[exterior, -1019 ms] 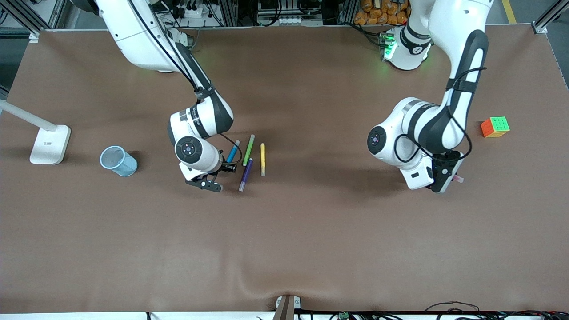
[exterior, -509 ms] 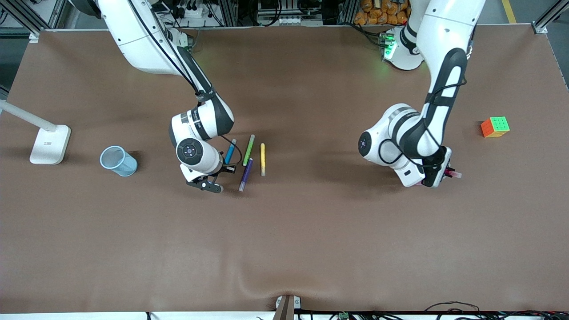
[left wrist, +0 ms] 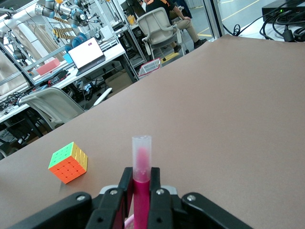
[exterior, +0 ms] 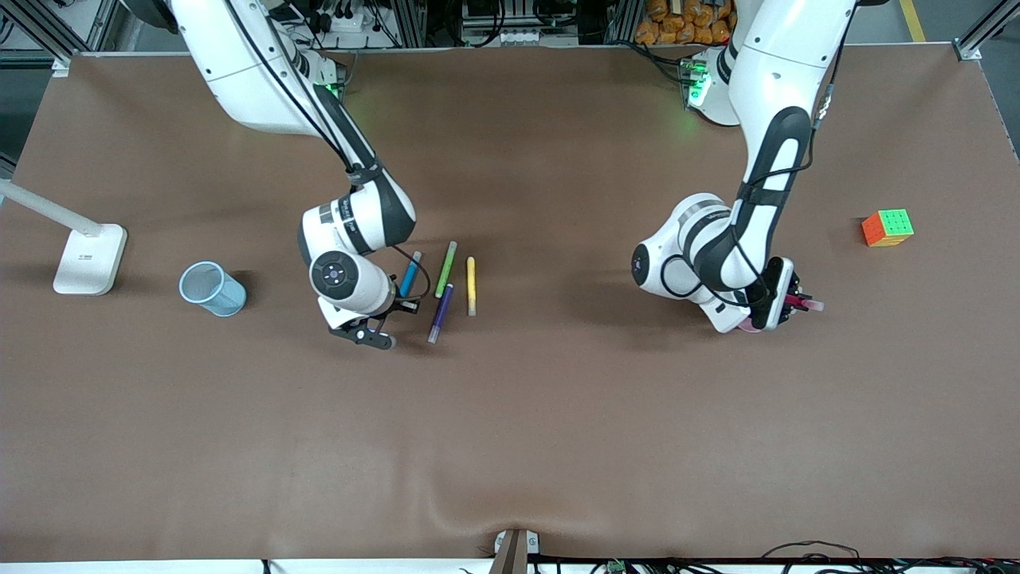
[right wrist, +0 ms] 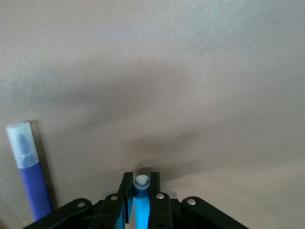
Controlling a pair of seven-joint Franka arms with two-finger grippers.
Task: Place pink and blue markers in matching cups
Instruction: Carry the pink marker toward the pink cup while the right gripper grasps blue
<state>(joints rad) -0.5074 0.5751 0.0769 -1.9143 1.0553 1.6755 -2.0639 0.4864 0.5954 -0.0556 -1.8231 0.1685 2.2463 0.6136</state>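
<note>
My right gripper (exterior: 402,301) is down at the table, shut on the blue marker (exterior: 410,275). In the right wrist view the blue marker (right wrist: 141,200) sits pinched between the fingers, its greyish cap just past the tips of the right gripper (right wrist: 141,181). The light blue cup (exterior: 227,299) stands toward the right arm's end. My left gripper (exterior: 789,303) is shut on the pink marker (exterior: 806,304). In the left wrist view the pink marker (left wrist: 141,157) sticks out past the left gripper (left wrist: 141,174). The pink cup is mostly hidden under that hand; only a pale pink edge (exterior: 747,327) shows.
Green (exterior: 446,267), purple (exterior: 441,312) and yellow (exterior: 471,285) markers lie beside the blue one. The purple marker (right wrist: 28,181) also shows in the right wrist view. A colour cube (exterior: 887,227) sits toward the left arm's end, a white lamp base (exterior: 89,259) at the right arm's end.
The right gripper's fingers have closed on the blue marker. The left hand has swung a little toward the middle of the table, turning with the pink marker in it.
</note>
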